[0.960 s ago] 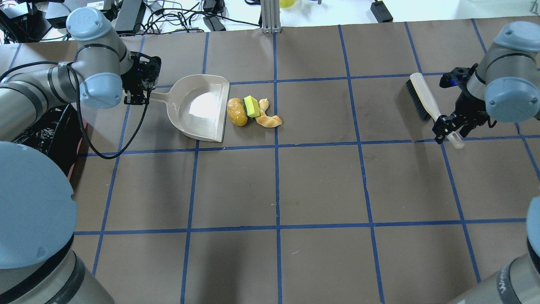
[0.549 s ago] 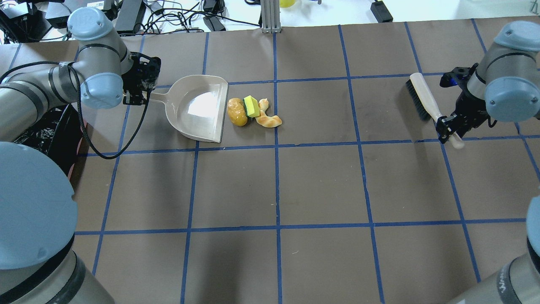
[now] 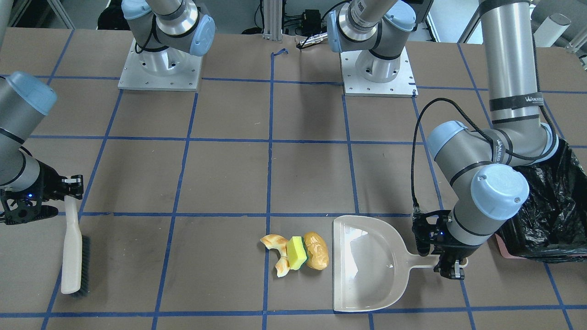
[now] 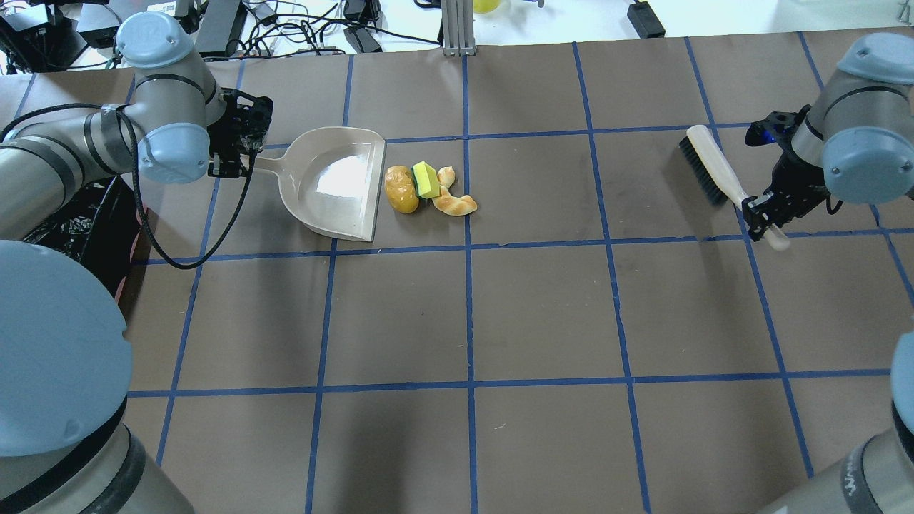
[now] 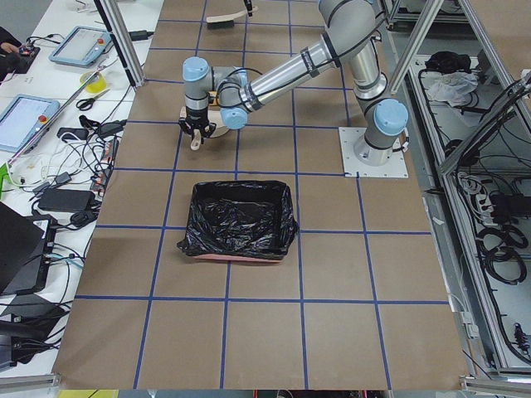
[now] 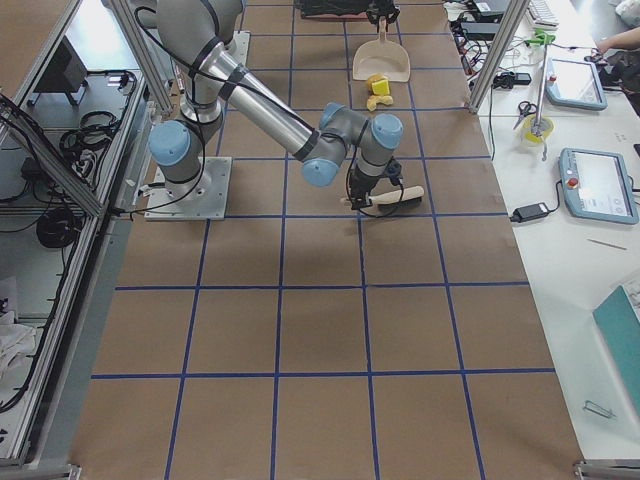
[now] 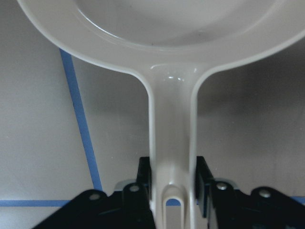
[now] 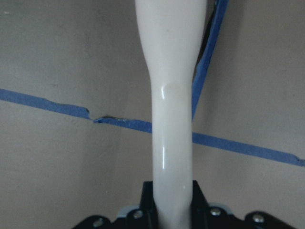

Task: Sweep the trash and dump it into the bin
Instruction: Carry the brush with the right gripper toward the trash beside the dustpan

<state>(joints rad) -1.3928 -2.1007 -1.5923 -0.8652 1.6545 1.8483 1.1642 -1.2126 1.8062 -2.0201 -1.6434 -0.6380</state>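
Note:
The potato-like lump (image 4: 401,190), the yellow-green sponge (image 4: 427,180) and the pale croissant piece (image 4: 453,200) lie together on the table, just right of the beige dustpan's (image 4: 335,185) open edge. My left gripper (image 4: 232,165) is shut on the dustpan's handle; the left wrist view shows the fingers (image 7: 144,179) clamping it. My right gripper (image 4: 760,214) is shut on the handle of a white brush (image 4: 710,168) with black bristles, far to the right of the trash. The black-bagged bin (image 5: 241,220) stands at the table's left end, behind my left arm (image 4: 78,221).
The table is brown with a blue tape grid. Cables and power bricks (image 4: 300,28) lie beyond its far edge, by a metal post (image 4: 457,28). The two arm bases (image 3: 158,68) stand on the robot's side.
The dustpan has shifted slightly left, opening a small gap to the potato lump. The brush has swung a little to the left in my right gripper.

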